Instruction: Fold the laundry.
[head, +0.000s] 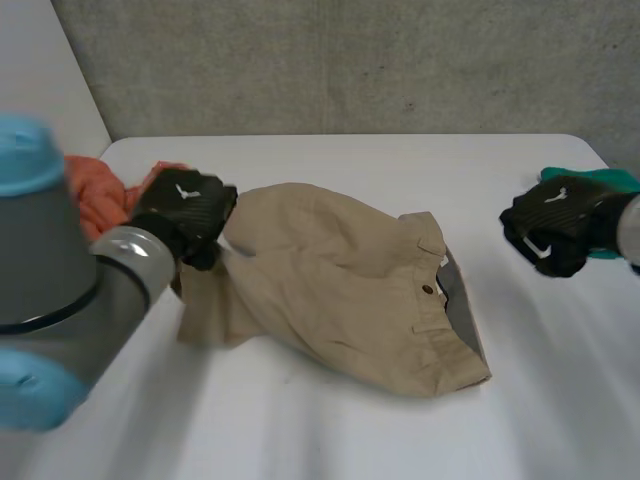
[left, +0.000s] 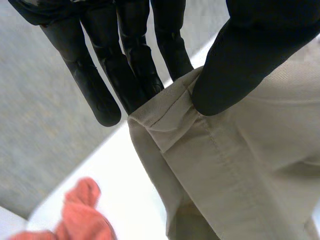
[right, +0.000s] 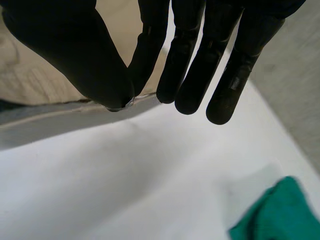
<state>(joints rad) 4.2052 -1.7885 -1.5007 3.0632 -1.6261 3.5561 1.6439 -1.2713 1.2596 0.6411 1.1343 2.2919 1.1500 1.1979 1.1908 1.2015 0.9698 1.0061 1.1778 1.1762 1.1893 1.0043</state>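
Note:
Tan shorts (head: 340, 280) lie crumpled in the middle of the white table (head: 330, 430), waistband and button toward the right, grey lining showing. My left hand (head: 185, 210) is at their left end, holding a leg hem. In the left wrist view the thumb (left: 245, 60) presses the folded hem (left: 165, 120) against the fingers, and the tan cloth (left: 240, 170) hangs below. My right hand (head: 555, 225) hovers over bare table to the right of the shorts. Its thumb (right: 75, 55) meets a fingertip with nothing between them, and the waistband (right: 50, 117) lies beyond the thumb.
An orange cloth (head: 100, 195) is bunched at the table's left edge behind my left hand. A green cloth (head: 600, 185) lies at the right edge beside my right hand (right: 280, 210). A grey wall stands behind the table.

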